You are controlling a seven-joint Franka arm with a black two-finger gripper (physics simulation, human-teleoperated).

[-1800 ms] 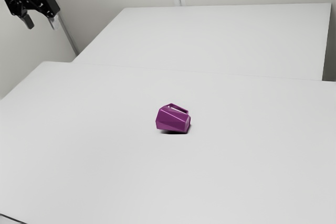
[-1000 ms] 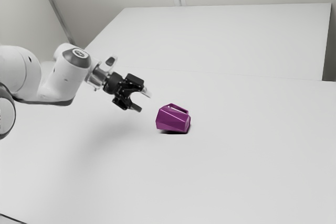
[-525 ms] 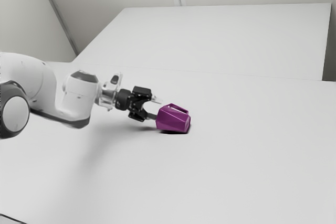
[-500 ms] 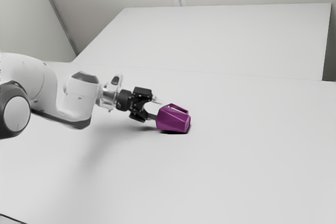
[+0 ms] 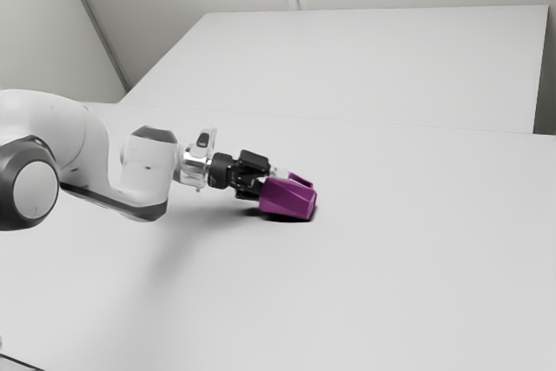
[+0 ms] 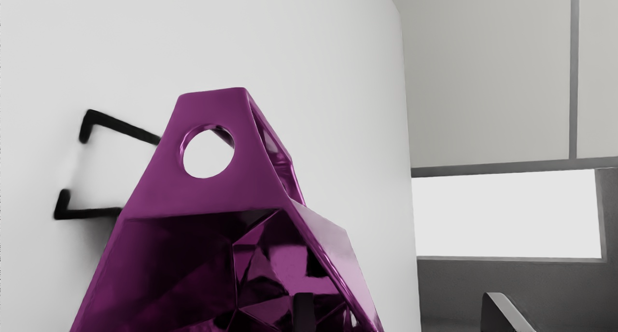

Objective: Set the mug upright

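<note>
Gripper (image 6: 400, 305) wide open, empty, one finger (image 6: 304, 315) inside the side-lying mug (image 5: 288, 199); pinch the rim (image 6: 328, 262) at the exterior view's left, presumably light, rigid, slick.

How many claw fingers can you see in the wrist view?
2: one finger in front of or inside the mug's mouth, I can't tell which; the other clear of the mug.

- The arm (image 5: 78, 132) reaches in from the exterior view's left.
- The end effector (image 5: 250, 173) points toward the exterior view's right, tipped slightly downward.
- Its fingers (image 6: 497, 317) stand apart.
</note>
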